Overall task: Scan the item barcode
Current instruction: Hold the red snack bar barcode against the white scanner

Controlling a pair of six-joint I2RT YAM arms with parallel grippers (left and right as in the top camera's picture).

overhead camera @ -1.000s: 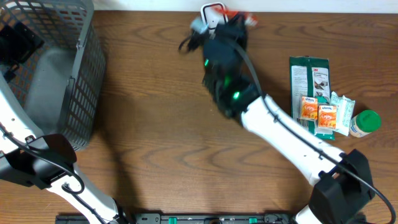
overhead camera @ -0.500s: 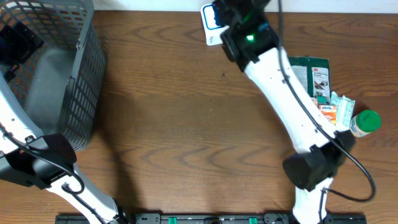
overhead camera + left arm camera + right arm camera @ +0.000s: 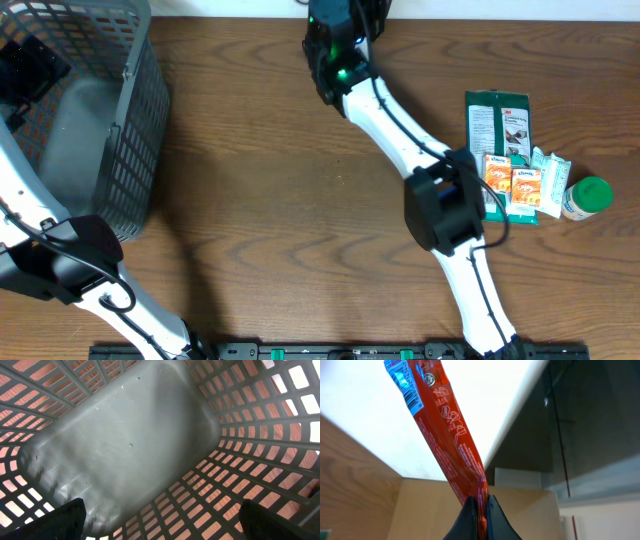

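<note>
Right arm [image 3: 400,120] has swung farther back; its claw [image 3: 479,506] pinches the limp, light packet [image 3: 442,430] by its end; left claw [image 3: 160,527] spread.

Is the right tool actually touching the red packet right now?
Touching. The right wrist view shows the right tool shut on the lower end of the red packet, with no gap on either side.

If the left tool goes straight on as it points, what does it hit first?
Most likely the solid grey floor of the basket; the left tool is inside it with nothing in between. Depth is unclear.
</note>
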